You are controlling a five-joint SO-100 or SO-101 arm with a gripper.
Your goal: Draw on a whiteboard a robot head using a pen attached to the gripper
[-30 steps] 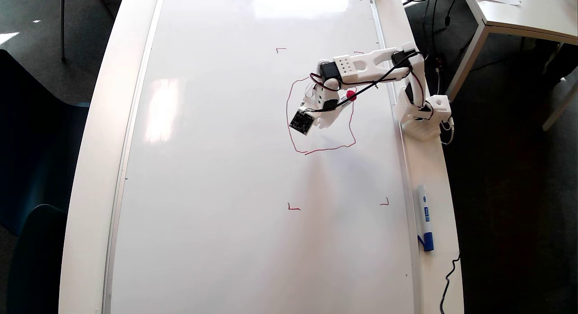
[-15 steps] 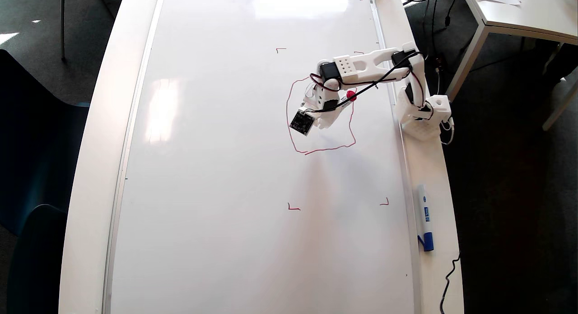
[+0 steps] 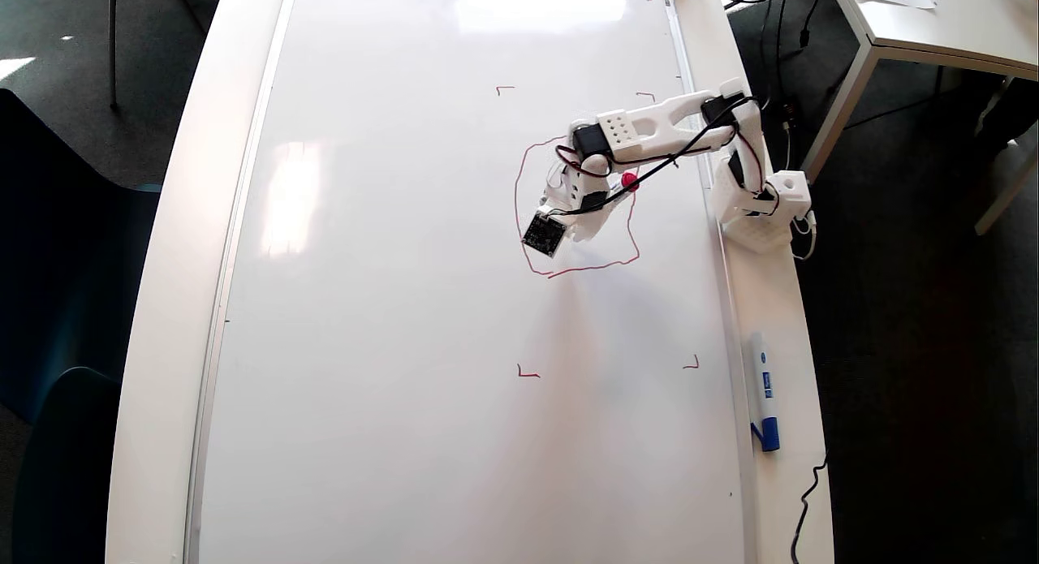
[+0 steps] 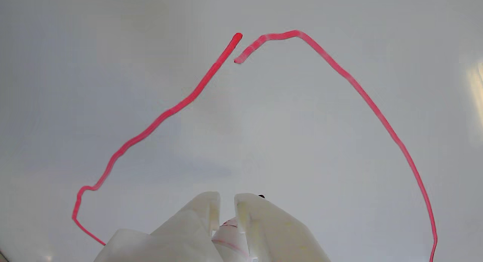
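- I see the gripper [image 4: 226,201] closed on the pen [image 4: 230,235].
- The red outline [image 3: 578,265] lies at 2 o'clock on the whiteboard [image 3: 390,304], around the gripper.

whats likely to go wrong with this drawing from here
The outline has a small gap where its two ends miss each other, so the head may stay open. The pen sits clamped between the tool fingers; a tilt could lift its tip. The arm hides a small part of the outline in the overhead view, masking errors.
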